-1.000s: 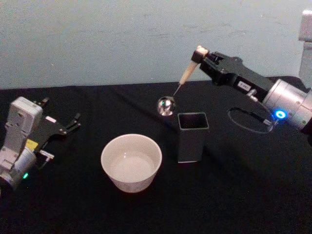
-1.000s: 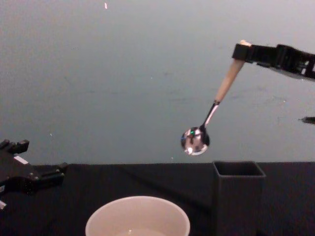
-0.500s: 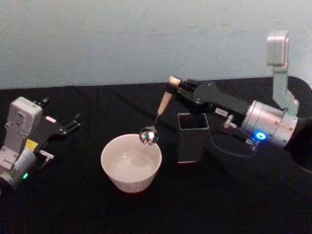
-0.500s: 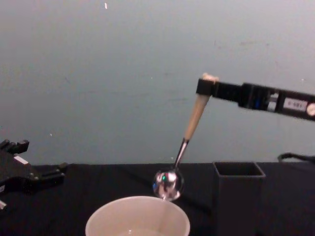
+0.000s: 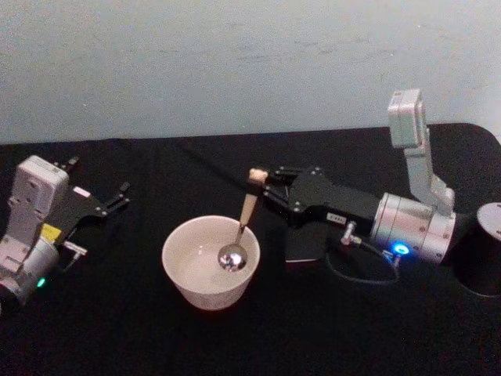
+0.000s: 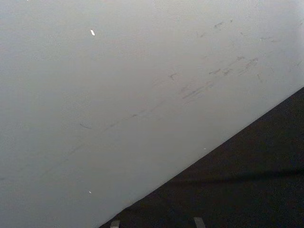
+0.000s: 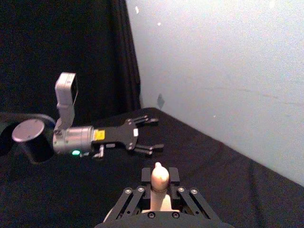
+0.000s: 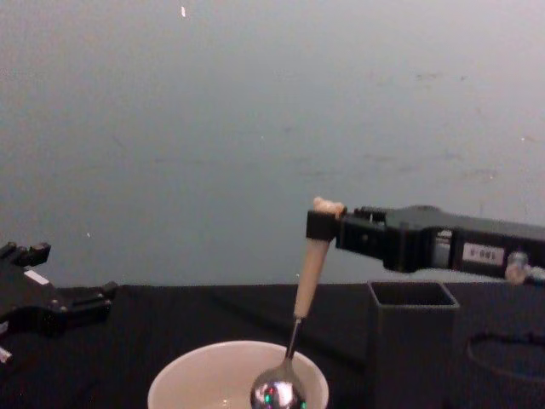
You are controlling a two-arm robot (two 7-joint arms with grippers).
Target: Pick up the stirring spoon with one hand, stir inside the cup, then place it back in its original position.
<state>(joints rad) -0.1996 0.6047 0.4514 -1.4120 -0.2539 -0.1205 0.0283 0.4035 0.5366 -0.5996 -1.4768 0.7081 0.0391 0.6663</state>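
Your right gripper (image 5: 263, 178) clamps the stirring spoon (image 5: 246, 211) by its top, shaft steeply tilted, bowl below the jaws inside the cup (image 5: 205, 291); label (image 8: 482, 253) illegible; left gripper (image 5: 120, 196) parked, jaws spread.

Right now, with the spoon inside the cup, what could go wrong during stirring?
The right gripper holds the stirring spoon only at its top end, so it may swivel or slip against the cup wall.
The left gripper lies parked aside, so nothing steadies the cup; a hard push may shift it.
The holder box sits close beneath the right gripper; a wide stir may knock it.
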